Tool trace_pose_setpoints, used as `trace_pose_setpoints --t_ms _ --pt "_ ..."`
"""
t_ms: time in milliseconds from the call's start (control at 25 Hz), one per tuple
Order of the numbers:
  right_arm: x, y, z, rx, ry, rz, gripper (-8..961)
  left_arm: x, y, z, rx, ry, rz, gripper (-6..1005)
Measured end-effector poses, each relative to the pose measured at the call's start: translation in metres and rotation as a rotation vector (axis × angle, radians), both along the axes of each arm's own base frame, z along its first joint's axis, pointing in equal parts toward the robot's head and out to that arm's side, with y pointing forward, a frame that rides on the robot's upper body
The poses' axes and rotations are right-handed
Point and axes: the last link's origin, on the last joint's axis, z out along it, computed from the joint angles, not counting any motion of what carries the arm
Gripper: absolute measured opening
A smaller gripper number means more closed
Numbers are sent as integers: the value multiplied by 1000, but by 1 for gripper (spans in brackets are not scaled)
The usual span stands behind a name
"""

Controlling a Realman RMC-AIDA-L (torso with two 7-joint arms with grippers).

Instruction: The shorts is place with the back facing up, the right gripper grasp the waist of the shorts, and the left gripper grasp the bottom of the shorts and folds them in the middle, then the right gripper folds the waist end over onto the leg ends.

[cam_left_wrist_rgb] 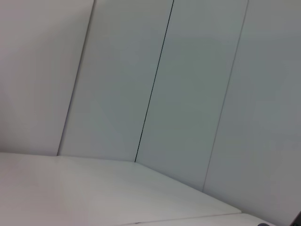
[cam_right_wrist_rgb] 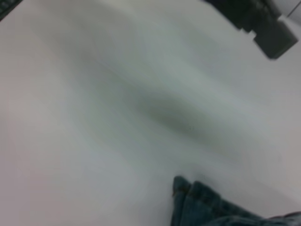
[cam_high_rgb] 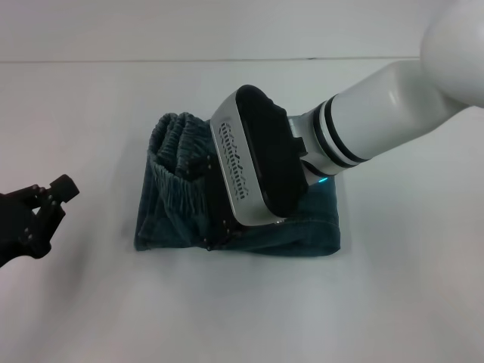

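The right gripper (cam_high_rgb: pixel 215 204), jaws open, hangs over the folded shorts (cam_high_rgb: pixel 178 204); left gripper (cam_high_rgb: pixel 38 212) idle.

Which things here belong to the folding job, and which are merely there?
Job:
- blue washed-denim shorts, folded into a bundle
- right gripper, black claw over the shorts
- left gripper, black claw off to the robot's left

Merely there:
- white table
- pale panelled wall

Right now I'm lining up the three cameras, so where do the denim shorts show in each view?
Head view: the shorts lie folded at centre on the white table, partly under the right gripper.
Left wrist view: not in it, only wall panels and table.
Right wrist view: a corner of the shorts at the bottom edge.
Shared landmark: the white table.
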Motion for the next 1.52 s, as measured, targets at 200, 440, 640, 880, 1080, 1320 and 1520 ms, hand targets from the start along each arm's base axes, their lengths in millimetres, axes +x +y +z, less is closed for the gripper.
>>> trace_pose_setpoints --t_ms 200,440,640,880,1080,1320,1520 --pt "-1 -3 3 7 60 12 920 1 2 0 3 0 -2 16" --pt "-9 -5 17 22 147 -13 921 1 3 2 6 5 -3 17" --pt "-9 -1 32 43 183 -115 921 1 4 3 5 15 -8 17" --pt "18 0 72 49 382 -347 922 4 5 3 -50 27 -35 17" --pt "73 -19 102 68 599 -502 923 14 9 -6 -161 61 -95 141" --pt "141 -72 118 169 854 -485 924 24 21 -12 -317 125 -151 362" --pt "191 -102 121 218 850 -603 925 28 27 -14 -390 164 -181 683"
